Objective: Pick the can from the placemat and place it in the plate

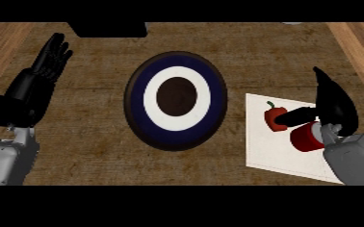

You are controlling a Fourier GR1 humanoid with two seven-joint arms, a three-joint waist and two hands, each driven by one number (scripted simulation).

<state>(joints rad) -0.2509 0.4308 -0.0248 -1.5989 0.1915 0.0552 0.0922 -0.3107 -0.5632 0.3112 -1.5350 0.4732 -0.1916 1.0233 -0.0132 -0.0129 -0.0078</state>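
The red can (305, 137) lies on the white placemat (274, 154) at the right of the counter, toward the mat's right side, partly hidden behind my right hand (332, 107). My thumb reaches left across the top of the can and my fingers rise in a dark curve above it, so the hand is cupped at the can, touching it or nearly so; whether it truly pinches the can I cannot tell from this angle. The can has not left the mat.

Just left of the can, also on the placemat, sits a small red pepper (274, 117) with a green stem (my thumb's tip ends right beside it, perhaps touching it).

Further left, in the middle of the brown counter (92, 149), lies the plate (176, 100): round, with a dark blue outer ring, a white band inside that, and a dark brown centre. It holds nothing and sits apart from the placemat's left edge.

At the far left my left hand (47, 63) rests open, fingers straight and pointing away from me, its grey forearm coming up from the near edge. It touches no object.

Along the far edge, a black shape (110, 29) shows to the left of the plate.
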